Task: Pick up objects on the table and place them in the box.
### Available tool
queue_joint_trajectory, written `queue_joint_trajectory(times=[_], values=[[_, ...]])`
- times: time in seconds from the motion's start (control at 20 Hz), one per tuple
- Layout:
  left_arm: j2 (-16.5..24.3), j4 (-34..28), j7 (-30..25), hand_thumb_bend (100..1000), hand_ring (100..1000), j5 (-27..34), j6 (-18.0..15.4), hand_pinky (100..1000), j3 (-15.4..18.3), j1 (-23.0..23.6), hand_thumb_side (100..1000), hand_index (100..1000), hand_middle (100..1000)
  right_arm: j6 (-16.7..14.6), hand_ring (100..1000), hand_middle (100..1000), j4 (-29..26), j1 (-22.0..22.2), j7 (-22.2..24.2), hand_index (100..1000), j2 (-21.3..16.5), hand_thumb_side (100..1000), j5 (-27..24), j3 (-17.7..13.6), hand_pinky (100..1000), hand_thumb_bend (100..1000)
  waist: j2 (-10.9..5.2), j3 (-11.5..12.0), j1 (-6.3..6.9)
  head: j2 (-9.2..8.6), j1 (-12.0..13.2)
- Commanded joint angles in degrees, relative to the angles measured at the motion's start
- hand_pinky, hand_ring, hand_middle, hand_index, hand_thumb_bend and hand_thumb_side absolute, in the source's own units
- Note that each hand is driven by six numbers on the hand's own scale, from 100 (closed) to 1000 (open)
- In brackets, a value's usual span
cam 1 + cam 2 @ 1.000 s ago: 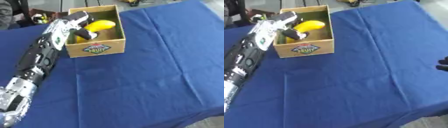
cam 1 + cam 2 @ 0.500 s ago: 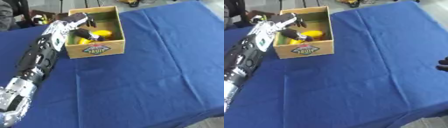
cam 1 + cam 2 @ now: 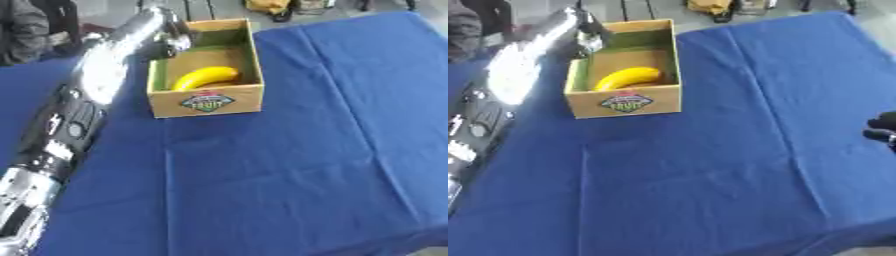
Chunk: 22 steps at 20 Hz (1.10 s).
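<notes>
A yellow banana [image 3: 205, 77] lies on the floor of the open cardboard box [image 3: 206, 101], which stands on the blue cloth at the far left. My left arm runs up the left side from the lower corner. My left hand [image 3: 175, 39] hovers over the box's far left corner, blurred, open and holding nothing, clear of the banana. Only a dark part of my right hand [image 3: 883, 132] shows at the right edge of the right eye view, high over the cloth.
The blue tablecloth [image 3: 297, 165] covers the table, with its near edge at the lower right. Dark bags and a seated person's clothing [image 3: 26, 27] lie beyond the far edge.
My left hand has let go of the banana and risen out of the box toward its far left corner. The banana now lies free inside the box.
</notes>
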Motion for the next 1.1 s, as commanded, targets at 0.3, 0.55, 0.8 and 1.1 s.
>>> queue_joint_trajectory(times=[0.3,0.55,0.8,1.1], values=[[3.6,-25.8,2.6,375,624,24.5,9.0,773,1.5,14.7,960,659,580,-0.3,651,582,-0.6,-0.1,-0.8,764,-2.3,875,-0.2,-1.2,650,100,-2.03,5.0,-0.84,0.27,-3.8],[0.3,-32.3,5.4,389,622,30.3,14.3,776,4.9,25.2,1000,664,583,-0.5,650,582,-0.4,0.2,-1.4,763,-2.8,874,-0.3,-1.7,650,100,-2.75,7.5,-1.27,0.76,-5.1],[-4.1,-35.6,7.0,402,622,32.5,17.4,777,7.4,31.7,1000,666,583,-0.7,650,581,-0.3,0.9,-1.8,763,-2.6,874,-0.4,-2.1,650,100,-3.15,8.9,-1.90,1.40,-5.9],[-7.7,-36.6,7.2,357,620,32.5,19.2,776,8.7,33.9,1000,673,582,-0.8,653,583,-0.3,1.1,-1.9,764,-2.2,874,-0.3,-2.1,651,100,-3.03,9.5,-2.59,2.35,-5.7]])
